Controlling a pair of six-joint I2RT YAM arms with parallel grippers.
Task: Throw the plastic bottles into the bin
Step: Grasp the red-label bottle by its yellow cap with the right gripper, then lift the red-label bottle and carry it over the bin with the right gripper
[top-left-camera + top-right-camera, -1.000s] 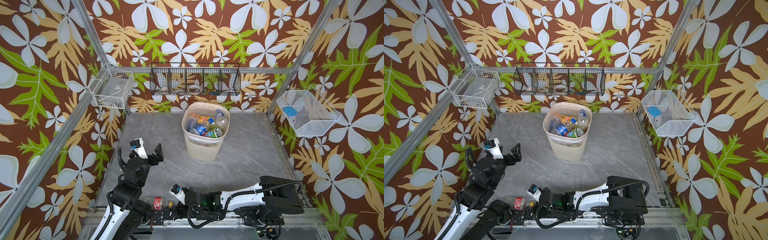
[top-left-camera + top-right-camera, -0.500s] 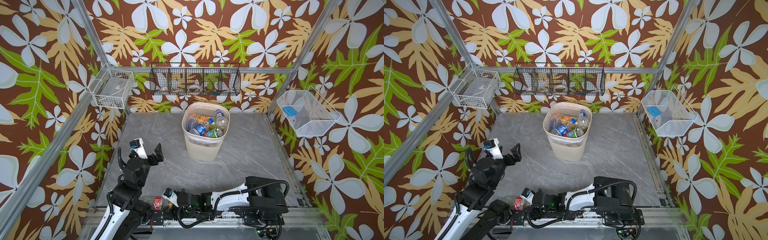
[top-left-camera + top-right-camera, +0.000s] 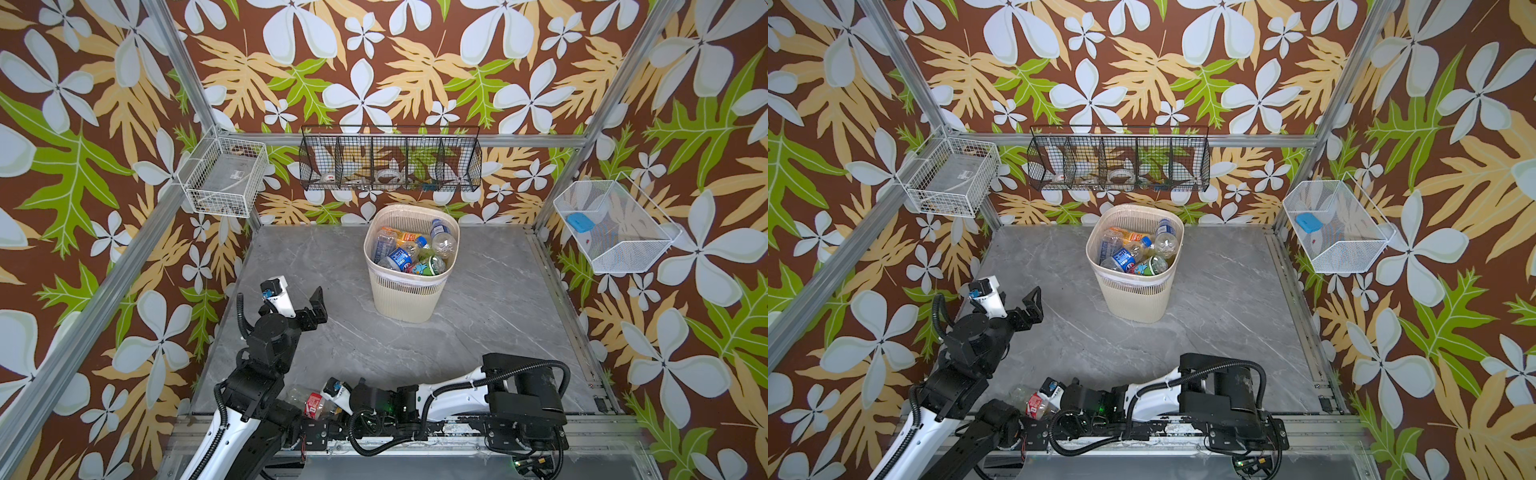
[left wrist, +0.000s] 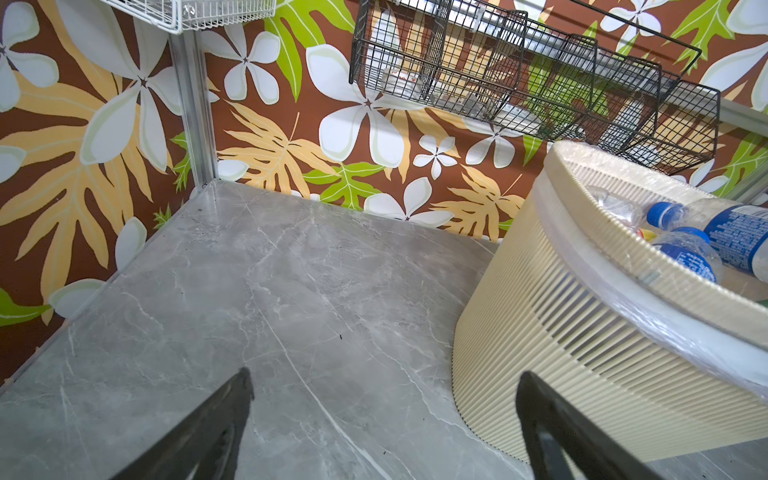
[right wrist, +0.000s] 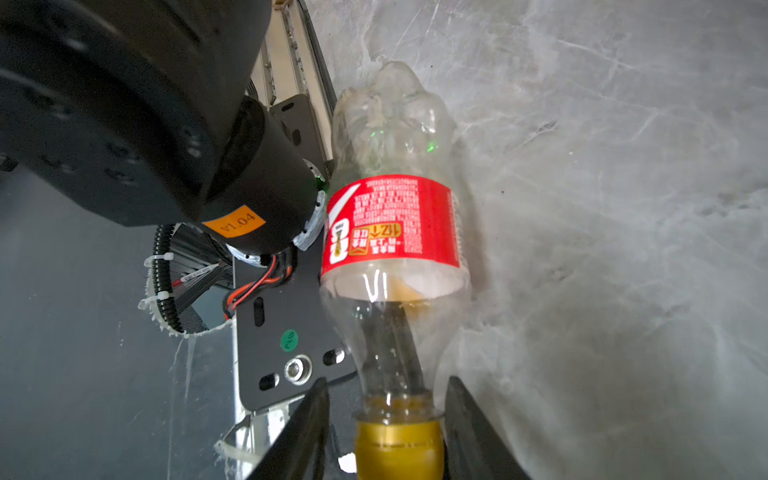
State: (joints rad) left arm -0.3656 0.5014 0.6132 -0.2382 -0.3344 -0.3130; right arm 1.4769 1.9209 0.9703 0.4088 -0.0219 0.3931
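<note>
The grey marble table (image 3: 478,332) is bare across most of its middle. The cream bin (image 3: 409,291) stands at the far centre, already holding a heap of plastic bottles (image 3: 409,253) up to near its rim.

The right arm (image 3: 449,395) lies low along the near edge and reaches across to the left. The left arm (image 3: 266,345) rises from the near left corner. The left gripper (image 4: 384,376) hovers over bare table to the left of the bin, jaws spread wide and empty.

One red-labelled bottle (image 3: 309,405) is not yet binned. It lies on its side at the near left, just beside the left arm's base, its cap toward the right. The right gripper (image 5: 388,384) has its jaws drawn in close on either side of the gold cap (image 5: 399,444) and neck. Whether they already press on it cannot be told.

The bottle looks empty, so it should be very light. Its clear thin wall would likely dent under a squeeze, and its smooth, round body could roll or slip. The neck and cap are probably the stiffest part, and the collar below the cap offers a ledge, so that is the sound place to take hold. Held there, the body may swing.
</note>
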